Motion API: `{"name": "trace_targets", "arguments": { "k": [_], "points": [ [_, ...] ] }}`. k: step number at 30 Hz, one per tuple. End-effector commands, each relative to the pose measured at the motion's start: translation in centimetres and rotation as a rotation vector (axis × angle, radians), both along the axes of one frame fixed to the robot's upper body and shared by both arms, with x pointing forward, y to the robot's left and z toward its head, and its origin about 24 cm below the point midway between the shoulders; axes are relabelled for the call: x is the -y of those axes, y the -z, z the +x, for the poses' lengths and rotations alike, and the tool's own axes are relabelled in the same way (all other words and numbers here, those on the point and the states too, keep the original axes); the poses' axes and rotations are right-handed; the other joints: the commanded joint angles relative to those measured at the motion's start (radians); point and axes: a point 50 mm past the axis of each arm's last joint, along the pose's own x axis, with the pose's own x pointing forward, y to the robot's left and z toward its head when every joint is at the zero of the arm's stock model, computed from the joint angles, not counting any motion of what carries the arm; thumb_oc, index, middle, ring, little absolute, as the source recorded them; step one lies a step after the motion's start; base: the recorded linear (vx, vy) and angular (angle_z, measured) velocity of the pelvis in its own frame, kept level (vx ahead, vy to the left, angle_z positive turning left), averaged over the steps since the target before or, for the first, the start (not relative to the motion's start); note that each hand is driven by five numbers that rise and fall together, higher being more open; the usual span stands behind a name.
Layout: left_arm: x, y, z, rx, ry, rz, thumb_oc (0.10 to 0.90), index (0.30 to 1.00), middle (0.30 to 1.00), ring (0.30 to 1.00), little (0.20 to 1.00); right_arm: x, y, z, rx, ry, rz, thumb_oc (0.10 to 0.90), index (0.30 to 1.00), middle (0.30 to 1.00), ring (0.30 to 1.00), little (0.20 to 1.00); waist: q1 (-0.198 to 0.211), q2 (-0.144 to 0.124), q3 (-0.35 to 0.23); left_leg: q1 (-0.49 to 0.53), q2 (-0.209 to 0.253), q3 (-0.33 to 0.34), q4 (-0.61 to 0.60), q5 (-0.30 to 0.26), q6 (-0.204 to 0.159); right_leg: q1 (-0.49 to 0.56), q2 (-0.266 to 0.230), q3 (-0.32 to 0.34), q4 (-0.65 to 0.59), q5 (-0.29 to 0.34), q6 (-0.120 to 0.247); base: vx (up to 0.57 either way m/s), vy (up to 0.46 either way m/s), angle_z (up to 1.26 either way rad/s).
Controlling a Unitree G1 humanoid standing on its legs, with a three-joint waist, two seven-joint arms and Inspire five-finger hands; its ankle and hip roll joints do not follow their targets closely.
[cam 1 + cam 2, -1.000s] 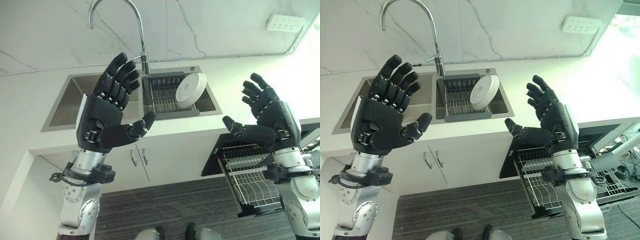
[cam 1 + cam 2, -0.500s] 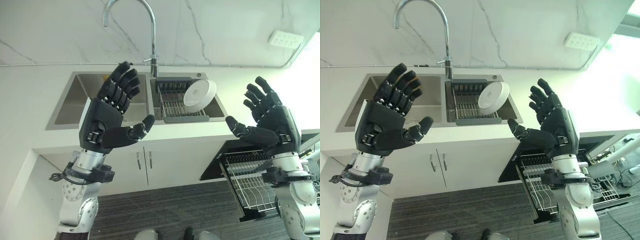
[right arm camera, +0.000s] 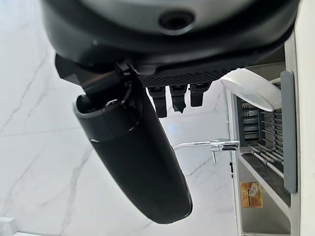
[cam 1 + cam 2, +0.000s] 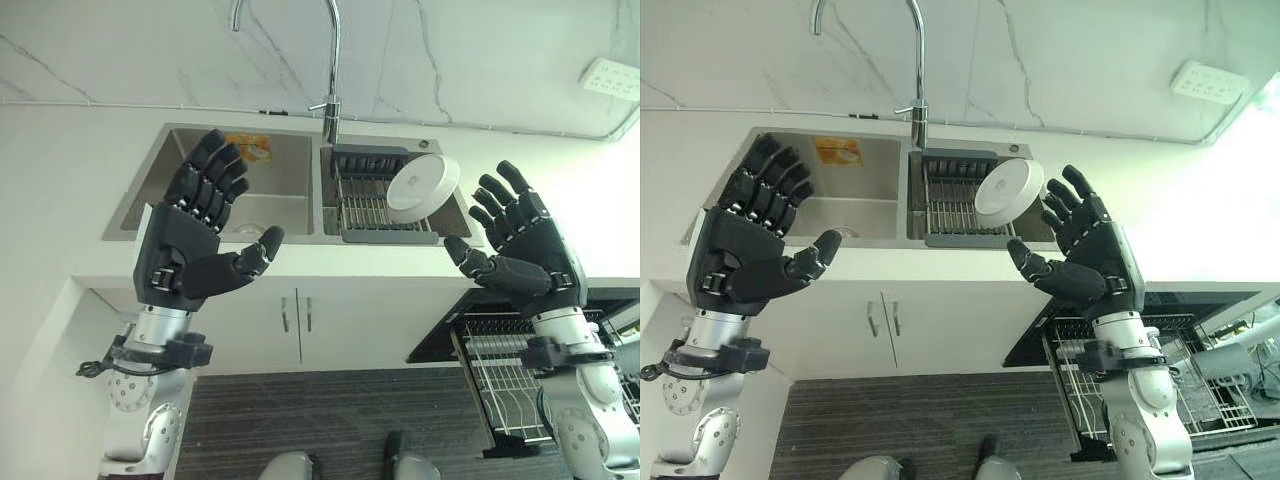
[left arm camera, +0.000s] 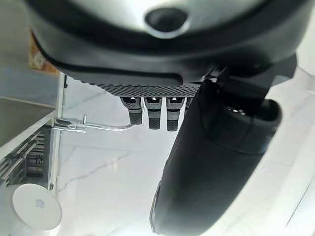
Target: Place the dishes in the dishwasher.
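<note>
**Both hands raised and empty, plate waiting in the sink rack**

Since a second ago our head camera has swung, so the whole scene sits differently: the sink now lies squarely ahead and an orange-labelled item in the left basin has come into sight. Our left hand has dropped a little against the counter edge, and our right hand has come nearer the plate.

Nearest to us, at about 4 o'clock and low, the dishwasher rack (image 4: 510, 380) stands pulled out, its wire basket showing under the counter edge. At 6 o'clock we see the white cabinet doors (image 4: 295, 315) below the counter.

Our left hand (image 4: 185, 250) is held up at about 9 o'clock, palm facing inward, fingers spread and straight, thumb out, holding nothing. Our right hand (image 4: 520, 255) is up at about 3 o'clock, likewise spread wide and empty.

Farther out, the sink (image 4: 215, 160) has two basins. In the right basin, at about 1 o'clock, a dark drying rack (image 4: 365, 205) holds the white plate (image 4: 423, 188), which leans tilted on its edge. It lies just beyond our right fingertips, apart from them. The orange-labelled item (image 4: 248, 146) rests against the far wall of the left basin.

Farthest, at 12 o'clock, the faucet (image 4: 330, 60) rises before the marble wall, with a wall socket (image 4: 610, 78) at about 2 o'clock.
</note>
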Motion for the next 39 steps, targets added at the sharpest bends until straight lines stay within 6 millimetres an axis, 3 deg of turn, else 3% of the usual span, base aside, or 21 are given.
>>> {"name": "trace_targets", "arguments": {
  "k": [1,7,14,16,20,22,27,32,39],
  "points": [
    [1.8,-5.2,-1.2,0.285,0.093,0.064,0.8,0.9,0.9,0.9,0.9,0.2,-5.2,0.0,0.256,-0.011,0.018,0.8,0.9,0.9,0.9,0.9,-0.044,0.023,-0.061,0.138,0.091,0.067,-0.129,-0.094,-0.05,-0.059,-0.023,-0.006,0.08,-0.127,0.068,0.09,-0.098,0.16],
    [2.0,-5.0,-0.8,0.261,0.101,0.062,0.8,0.9,0.9,0.9,0.9,0.0,-5.9,0.2,0.269,-0.005,-0.008,0.8,0.9,0.9,0.9,0.9,-0.062,0.036,-0.075,0.15,0.121,0.059,-0.129,-0.093,-0.084,-0.05,-0.016,-0.019,0.08,-0.136,0.055,0.08,-0.061,0.09],
    [2.0,-5.0,-0.6,0.257,0.113,0.063,0.8,0.9,0.9,0.9,0.9,0.9,-6.8,0.7,0.321,0.078,-0.016,0.8,0.9,0.9,0.9,0.9,-0.058,0.042,-0.086,0.151,0.133,0.039,-0.129,-0.087,-0.101,-0.052,-0.025,-0.042,0.08,-0.126,0.058,0.05,-0.006,0.07],
    [2.4,-5.1,-0.1,0.256,0.121,0.061,0.8,0.9,0.9,0.9,0.9,1.0,-7.6,1.1,0.362,0.115,-0.068,0.8,0.9,0.9,0.9,0.9,-0.053,0.042,-0.085,0.155,0.13,0.027,-0.129,-0.087,-0.104,-0.054,-0.031,-0.051,0.08,-0.115,0.064,0.06,0.025,0.42],
    [2.9,-4.9,0.6,0.242,0.163,0.072,0.8,0.9,0.9,0.9,0.9,2.0,-7.3,3.1,0.306,0.159,-0.124,0.8,0.9,0.9,0.9,0.9,-0.029,0.037,-0.094,0.16,0.127,0.016,-0.129,-0.09,-0.106,-0.044,-0.057,-0.087,0.08,-0.105,0.073,0.04,0.018,0.31],
    [3.3,-5.1,1.2,0.238,0.181,0.085,0.8,0.9,0.9,0.9,0.9,3.2,-6.8,4.9,0.24,0.217,-0.072,0.8,0.9,0.9,0.9,0.9,-0.016,0.031,-0.098,0.165,0.127,0.01,-0.129,-0.09,-0.108,-0.037,-0.073,-0.108,0.08,-0.094,0.075,0.01,-0.003,0.31],
    [3.5,-5.2,1.8,0.225,0.186,0.096,0.8,0.9,0.9,0.9,0.9,4.5,-5.8,7.0,0.125,0.271,0.096,0.8,0.9,0.9,0.9,0.9,-0.002,0.03,-0.101,0.171,0.122,-0.003,-0.129,-0.093,-0.106,-0.025,-0.079,-0.12,0.08,-0.093,0.073,0.03,-0.003,0.09],
    [3.7,-5.4,2.4,0.211,0.181,0.098,0.8,0.9,0.9,0.9,0.9,5.3,-5.4,8.3,0.049,0.334,0.177,0.8,0.9,0.9,0.9,0.9,0.003,0.034,-0.106,0.179,0.119,-0.01,-0.129,-0.094,-0.105,-0.016,-0.076,-0.119,0.08,-0.093,0.071,0.03,0.002,0.04],
    [3.9,-5.3,2.8,0.197,0.177,0.095,0.8,0.9,0.9,0.9,0.9,5.3,-3.1,9.7,-0.116,0.279,0.34,0.8,0.9,0.9,0.9,0.9,0.005,0.03,-0.105,0.184,0.122,-0.006,-0.129,-0.094,-0.106,-0.01,-0.071,-0.117,0.08,-0.096,0.071,0.0,0.0,0.0]
  ]
}}
